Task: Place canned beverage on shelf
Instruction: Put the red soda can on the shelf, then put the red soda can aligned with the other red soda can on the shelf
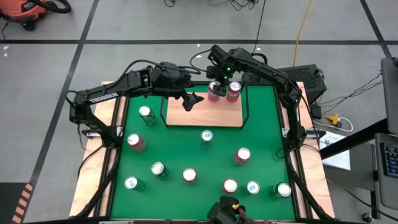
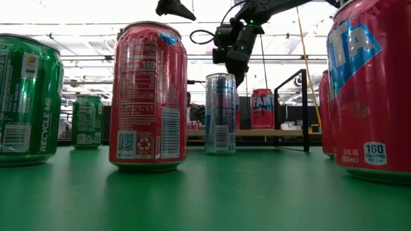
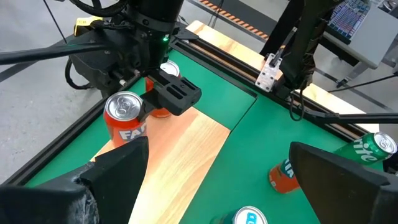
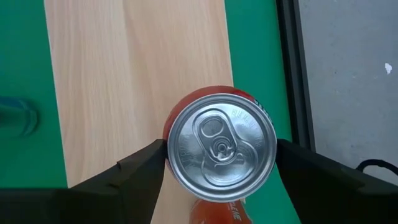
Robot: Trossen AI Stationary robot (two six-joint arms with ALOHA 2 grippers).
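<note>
Two red aluminium cans [image 1: 214, 91] [image 1: 234, 90] stood on flat light-wood shelf with thin black rail [image 1: 205, 115], at far edge, almost touching. Right gripper [image 1: 216, 79] straddled left-hand one from above, fingers [image 4: 140, 171] flanking lid; whether pads gripped or had let go, could not tell. Left gripper [image 1: 189, 99] hovered wide open, empty, over shelf. Risk judged: lifting off-vertical could drag can, tipping it into neighbour or against rail.

Two red cans [image 3: 127, 121] on shelf [image 3: 180, 155]

Orange vacuum [image 1: 28, 12] (floor), yellow cable [image 1: 303, 28]
</note>
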